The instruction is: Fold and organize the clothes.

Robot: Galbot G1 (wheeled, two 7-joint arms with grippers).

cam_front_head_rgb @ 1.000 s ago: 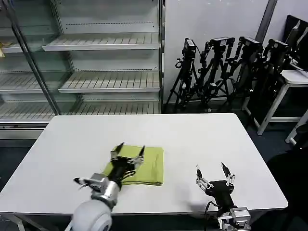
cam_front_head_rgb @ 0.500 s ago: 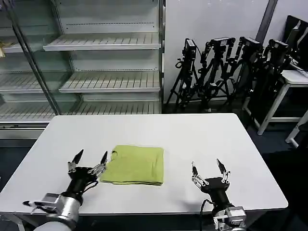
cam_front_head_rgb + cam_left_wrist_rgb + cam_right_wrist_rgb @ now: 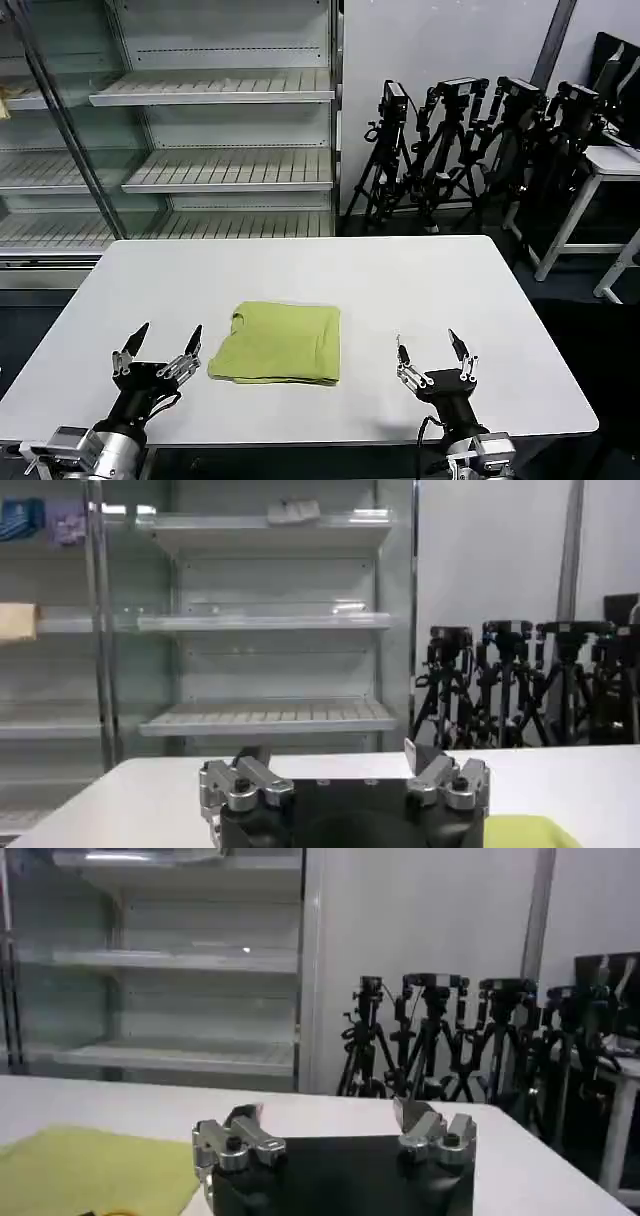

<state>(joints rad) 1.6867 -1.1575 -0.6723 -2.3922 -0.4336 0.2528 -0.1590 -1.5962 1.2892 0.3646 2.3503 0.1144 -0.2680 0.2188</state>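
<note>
Lying folded into a neat rectangle on the table [image 3: 420,270], a little left of centre and nearer the front edge, the shirt [image 3: 280,342] looks finished, so the risk from here is mostly of undoing it. The left gripper [image 3: 158,350] hovers just beside the shirt's left edge with its fingers spread and nothing in them; a careless sweep back toward the cloth could snag that edge and pull the top layer open. The lower left corner looks slightly puffed rather than flat, so the layers there may spring apart even without a touch. The right gripper [image 3: 430,353] hangs well apart to the right, also splayed and empty, and poses little threat. From its own wrist camera the left gripper [image 3: 343,770] has a corner of the shirt [image 3: 520,832] close by; the right wrist camera has the right gripper [image 3: 335,1128] with more of the shirt [image 3: 95,1168] at the lower left. A second ago the left gripper stood over the shirt's near left part; it has since drawn back off the cloth toward the table's front left, while the right gripper has barely shifted and the shirt has kept its shape.
</note>
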